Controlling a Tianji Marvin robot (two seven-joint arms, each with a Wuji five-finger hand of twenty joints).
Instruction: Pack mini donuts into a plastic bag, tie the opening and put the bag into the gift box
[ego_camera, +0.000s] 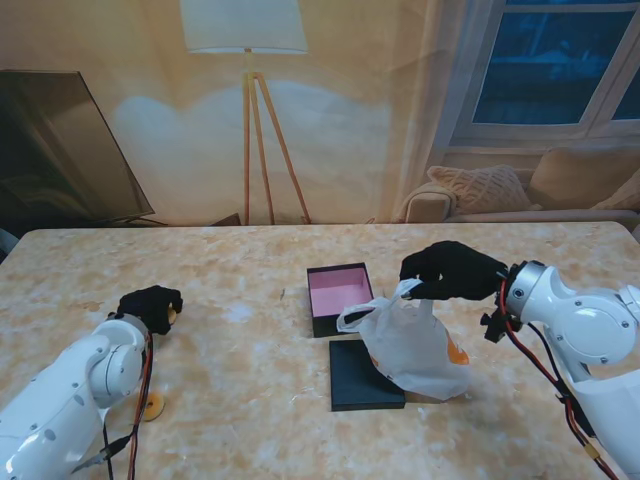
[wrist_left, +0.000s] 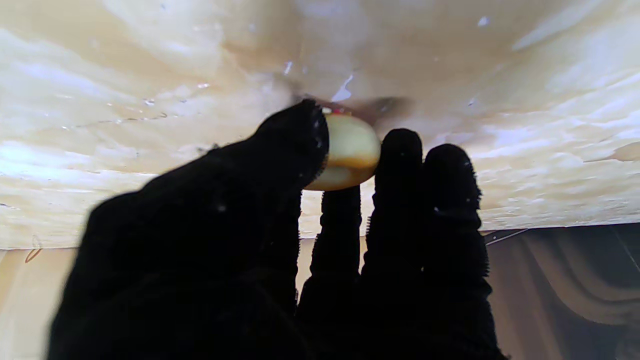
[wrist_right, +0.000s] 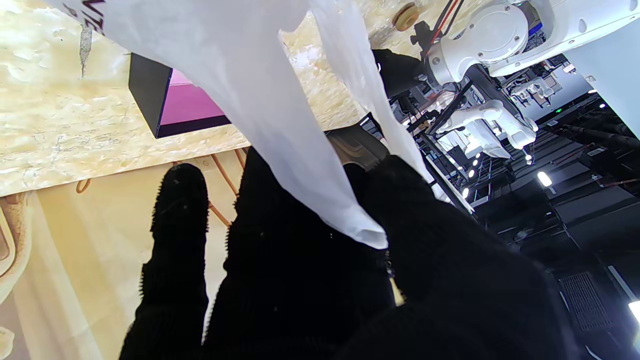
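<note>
Packing underway: left hand (ego_camera: 150, 305) fingers closing on a mini donut (wrist_left: 350, 150) at the counter (ego_camera: 230, 370), right hand (ego_camera: 450, 270) fingers pinching the plastic bag (ego_camera: 415, 345) handle up beside the open gift box (ego_camera: 338, 295); another donut (ego_camera: 153, 406) loose, tying and boxing left.

My stand view is evenly and warmly lit, the bench (ego_camera: 200, 300) showing soft glare patches and faint shadows under objects. Both wrist views lose the black gloved fingers (wrist_left: 400, 200) to featureless silhouette. The left wrist picture is soft with specular flecks; the plastic bag (wrist_right: 260, 90) shows bright white in the right one.
</note>
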